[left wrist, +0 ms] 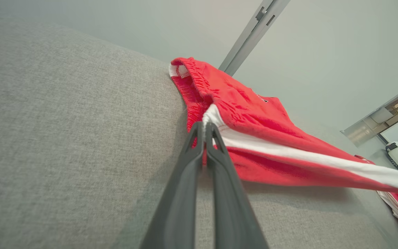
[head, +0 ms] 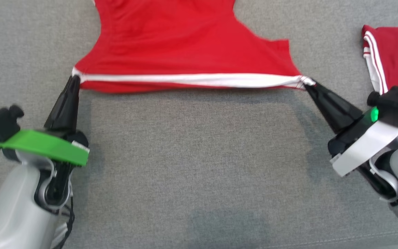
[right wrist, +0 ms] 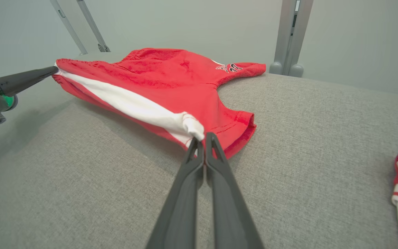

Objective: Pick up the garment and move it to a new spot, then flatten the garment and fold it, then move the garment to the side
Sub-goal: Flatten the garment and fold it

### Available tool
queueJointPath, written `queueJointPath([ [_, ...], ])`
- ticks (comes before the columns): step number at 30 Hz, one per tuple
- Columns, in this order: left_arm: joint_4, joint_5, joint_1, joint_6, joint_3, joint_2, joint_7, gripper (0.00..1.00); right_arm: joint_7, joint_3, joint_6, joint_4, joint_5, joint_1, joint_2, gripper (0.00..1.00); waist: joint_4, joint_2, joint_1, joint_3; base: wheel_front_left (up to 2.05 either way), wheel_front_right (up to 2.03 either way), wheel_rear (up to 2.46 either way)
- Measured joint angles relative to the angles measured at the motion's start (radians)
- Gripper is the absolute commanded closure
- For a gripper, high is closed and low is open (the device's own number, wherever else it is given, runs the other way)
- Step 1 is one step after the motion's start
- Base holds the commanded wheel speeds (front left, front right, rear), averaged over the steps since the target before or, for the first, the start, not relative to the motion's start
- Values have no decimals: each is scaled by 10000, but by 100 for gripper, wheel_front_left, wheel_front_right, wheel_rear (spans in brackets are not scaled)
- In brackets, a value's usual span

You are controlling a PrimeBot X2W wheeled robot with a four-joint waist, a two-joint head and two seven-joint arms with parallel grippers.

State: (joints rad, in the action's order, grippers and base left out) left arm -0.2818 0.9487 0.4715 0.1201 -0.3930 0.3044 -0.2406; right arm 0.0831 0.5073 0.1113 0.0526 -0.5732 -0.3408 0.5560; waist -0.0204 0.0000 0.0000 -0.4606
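Garment (head: 185, 45): red with a white stripe, on a grey fabric surface (head: 199, 155) ahead of both grippers, its striped near edge pulled taut between them and raised just off the surface. Left gripper (head: 74, 77) pinched tight on the stripe's left corner, and right gripper (head: 306, 84) pinched tight on its bunched right corner. Second red-and-white cloth (head: 392, 52): same surface, to the outer side of the right gripper, apart from the garment and partly hidden by that wrist; grey posts (right wrist: 290, 38) stand beyond the garment's far edge.
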Motion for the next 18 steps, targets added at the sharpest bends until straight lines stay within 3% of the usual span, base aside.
queueJointPath([
  [6,88,173,-1679,-52,675,-286,-84,100,-253,420,-92,280,-104,1062,-36,100,28,0,0,851,0,0,0],
  [18,-468,-134,-3971,-117,696,-1319,-82,100,-468,1139,-428,-33,-270,3106,58,100,79,0,0,2568,0,0,0],
])
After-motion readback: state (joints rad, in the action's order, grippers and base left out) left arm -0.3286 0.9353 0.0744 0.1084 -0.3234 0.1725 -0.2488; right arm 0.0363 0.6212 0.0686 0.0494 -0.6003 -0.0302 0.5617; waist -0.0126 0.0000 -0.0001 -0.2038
